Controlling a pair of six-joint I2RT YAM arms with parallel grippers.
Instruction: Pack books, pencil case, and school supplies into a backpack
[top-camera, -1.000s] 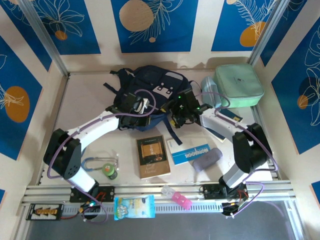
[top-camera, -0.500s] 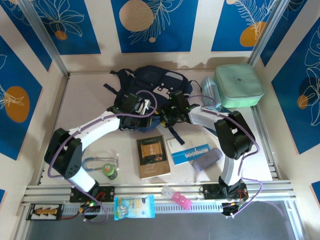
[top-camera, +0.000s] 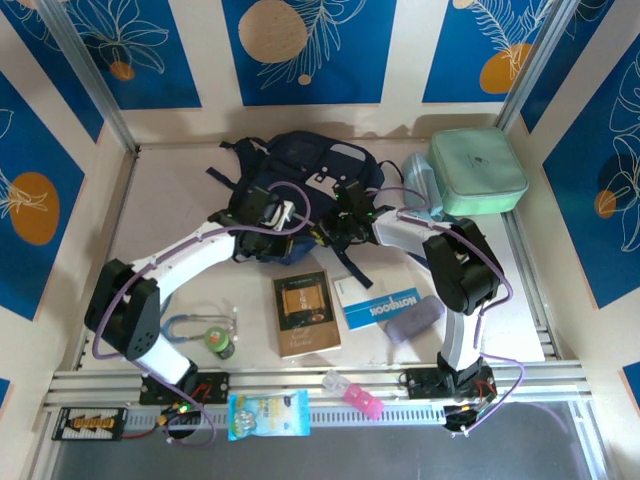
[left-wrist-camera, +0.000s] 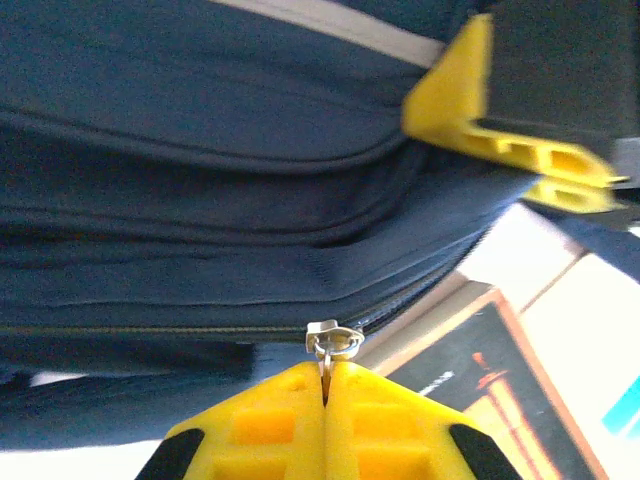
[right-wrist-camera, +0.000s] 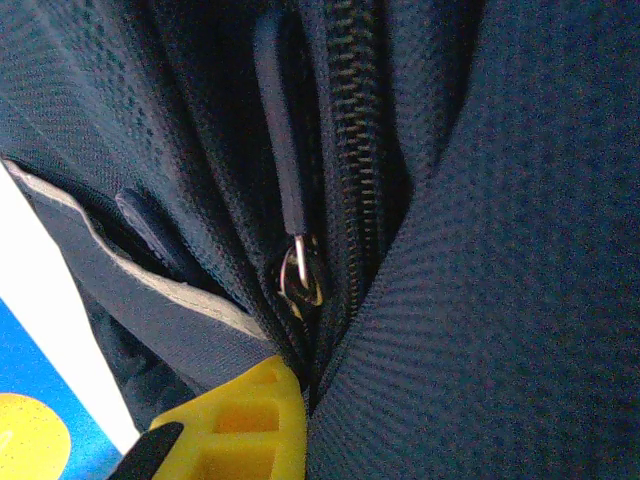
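Navy backpack (top-camera: 298, 150) lies at the far centre of the table (top-camera: 170, 205), with both arms at its near side. The left gripper (left-wrist-camera: 325, 378) is pinched closed on a metal zipper pull (left-wrist-camera: 333, 340). Whether the right gripper (top-camera: 335, 230) is open cannot be told, as fabric hides one finger. Nearer, a blue-and-white book (top-camera: 385, 306) reads NOTEBOOK. It lies beside a brown book (top-camera: 306, 312) whose gold print is illegible.

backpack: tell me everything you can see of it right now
Navy fabric backpack lying front-up at the far middle of the table, grey-white buckles showing, dark straps trailing off its edges. Both arms reach onto its near edge. The left gripper is shut on a metal zipper pull there. The right wrist view shows a zipper with a dark tab hanging free, and the right gripper pressed into the fabric, open or shut unclear.
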